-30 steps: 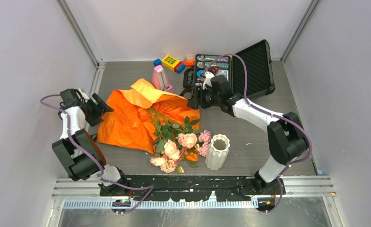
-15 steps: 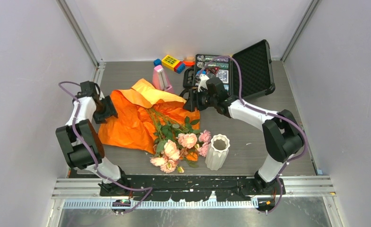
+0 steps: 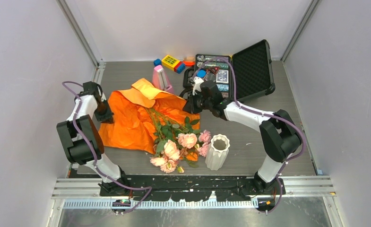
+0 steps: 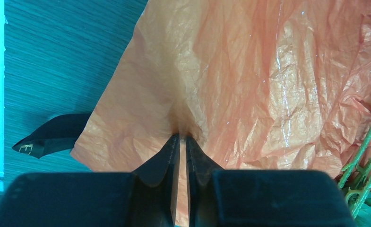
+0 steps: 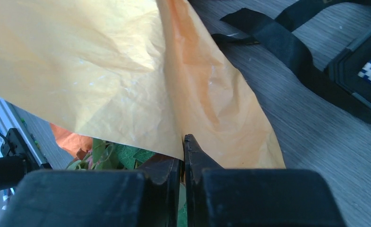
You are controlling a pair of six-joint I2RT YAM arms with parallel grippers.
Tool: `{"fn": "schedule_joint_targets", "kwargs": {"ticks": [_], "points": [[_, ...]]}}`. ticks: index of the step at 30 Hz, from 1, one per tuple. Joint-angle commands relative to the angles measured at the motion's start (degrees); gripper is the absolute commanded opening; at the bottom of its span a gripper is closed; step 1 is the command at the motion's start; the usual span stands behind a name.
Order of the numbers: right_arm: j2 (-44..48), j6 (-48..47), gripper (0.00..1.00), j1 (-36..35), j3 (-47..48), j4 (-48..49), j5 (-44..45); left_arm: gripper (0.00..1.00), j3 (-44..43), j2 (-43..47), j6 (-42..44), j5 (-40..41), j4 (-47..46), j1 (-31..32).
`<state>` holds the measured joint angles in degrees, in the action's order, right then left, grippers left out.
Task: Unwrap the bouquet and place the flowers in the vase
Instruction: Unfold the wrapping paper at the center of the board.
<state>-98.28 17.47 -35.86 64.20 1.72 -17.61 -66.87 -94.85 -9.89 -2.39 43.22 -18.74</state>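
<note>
Left gripper [image 4: 182,137]: I've brought it in from the table's 9 o'clock side, and the jaws that stood apart a second ago are now pinched on the 9 o'clock edge of the orange paper [image 3: 126,120], which puckers at the tips
Right gripper [image 5: 183,139]: it has swung down from beside the black case [image 3: 252,64] to the paper's 2 o'clock corner, and its jaws have closed on the edge of the sheet, which rises from between the tips
Paper: opened out across the middle-left of the table, one flap folded over at 12 o'clock; it has not shifted in the last second
Black strap [image 5: 268,42]: loose on the table just past the right-hand corner, tied round nothing; I take it for the ribbon, though it could belong to the case
Flowers [image 3: 176,142]: lying on the paper's 5 o'clock part, stems toward 11 o'clock, heads spilling off the sheet toward 6 o'clock, unmoved
Vase [image 3: 217,151]: upright just beside the heads at their 3 o'clock, nothing in it that I can see
What it means: with both edges held, I judge the wrapper is about to be drawn clear, and no stem has gone in the vase yet
Risk: the flowers rest on the sheet, so a quick pull could drag them along or push the heads into the vase and tip it
</note>
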Motion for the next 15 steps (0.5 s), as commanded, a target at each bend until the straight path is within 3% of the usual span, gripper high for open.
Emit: {"fn": "schedule_joint_targets", "kwargs": {"ticks": [1,3,7,9,15], "points": [[0.18,-0.60,0.11,-1.96,2.59,2.63,1.00,0.12,-2.29,-0.36,0.93,0.31,0.98,0.11],[0.06,-0.46,0.10,-2.50,2.57,2.86,1.26,0.20,-2.11,0.48,0.79,-1.08,0.18,0.13],[-0.04,-0.30,0.11,-3.00,2.70,3.04,1.43,0.50,-1.33,3.54,-0.14,-2.39,-1.48,0.10],[-0.04,-0.52,0.10,-3.07,2.83,2.85,1.50,0.60,-1.20,4.80,-0.73,-1.86,-2.39,0.11],[0.29,-0.95,0.10,-3.08,2.66,2.50,1.66,0.74,-3.74,3.79,-1.39,1.38,-3.71,0.11]]}}
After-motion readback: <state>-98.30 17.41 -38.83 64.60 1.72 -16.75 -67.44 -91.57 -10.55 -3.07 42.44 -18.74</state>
